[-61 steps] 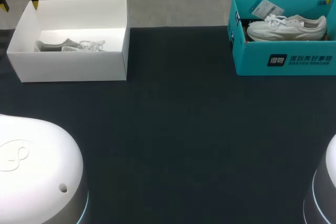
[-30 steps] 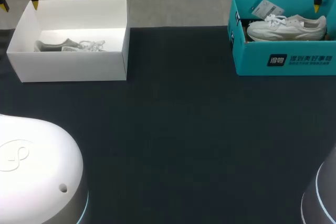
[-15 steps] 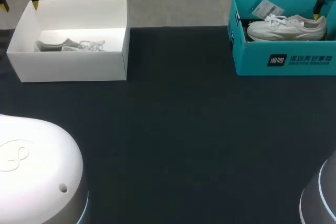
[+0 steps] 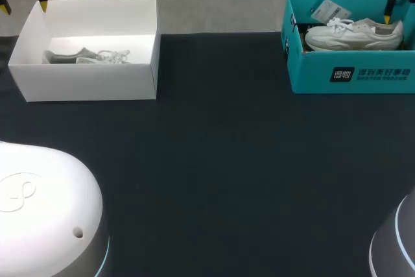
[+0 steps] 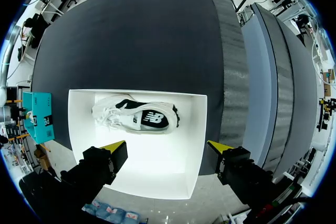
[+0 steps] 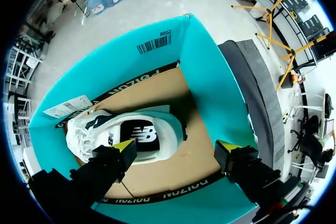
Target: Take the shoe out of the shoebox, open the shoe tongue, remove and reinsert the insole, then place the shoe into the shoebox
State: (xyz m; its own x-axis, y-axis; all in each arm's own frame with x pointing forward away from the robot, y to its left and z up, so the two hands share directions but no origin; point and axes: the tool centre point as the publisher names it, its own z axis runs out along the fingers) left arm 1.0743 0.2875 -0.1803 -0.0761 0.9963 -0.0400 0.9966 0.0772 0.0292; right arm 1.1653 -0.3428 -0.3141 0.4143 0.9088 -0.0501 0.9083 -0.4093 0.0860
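shoe [image 4: 353, 34], white with white laces, stands sole-down in the teal shoebox [image 4: 350, 76] on the far right of the dark table [image 4: 220, 160]. its toe points toward the table's middle and its heel toward the right edge. a paper tag [image 4: 329, 11] lies against the box's back wall near the toe end. the shoebox is open at the top, and its brown cardboard floor shows beside the shoe and past the heel.

right gripper [image 6: 176, 148] hangs over the heel end of the shoe, fingers spread wide and grasping nothing. in the right wrist view one yellow tip is over the shoe's side by the dark opening, and the other is over the box's teal end wall past the heel. whether either tip touches the shoe cannot be told. in the head view only one of its yellow tips shows, just above the heel.

on the far left of the table, well apart from the shoebox, stands a white box [image 4: 91, 82], also open at the top. a second shoe [image 4: 84, 56], grey and white, lies along its floor. left gripper [image 5: 167, 146] hangs above the box's far left corner, fingers wide apart and released. in the left wrist view the second shoe lies ahead of its tips, apart from them.
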